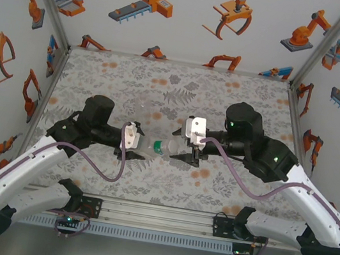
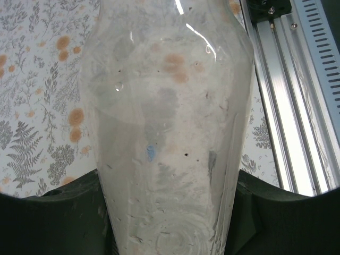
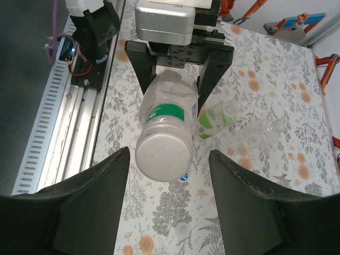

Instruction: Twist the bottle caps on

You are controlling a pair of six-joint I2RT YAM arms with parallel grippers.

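My left gripper (image 1: 134, 140) is shut on a scuffed clear bottle (image 2: 170, 122) with a green-and-white label (image 3: 164, 113) and holds it level above the table. The bottle's round whitish end (image 3: 163, 154) points at my right wrist camera; I cannot tell whether it is a cap or the base. My right gripper (image 3: 169, 159) is open, with a gap between each jaw and that end. A blue cap (image 3: 184, 178) lies on the table, partly hidden under the bottle. A pale cap (image 3: 182, 229) lies nearer. A green-tinted bottle (image 3: 215, 119) and a clear bottle (image 3: 257, 132) lie beyond.
The aluminium rail (image 1: 155, 219) with both arm bases runs along the table's near edge, well away from the held bottle. The floral table top (image 1: 163, 87) stretches to the back wall, and printed walls close in both sides.
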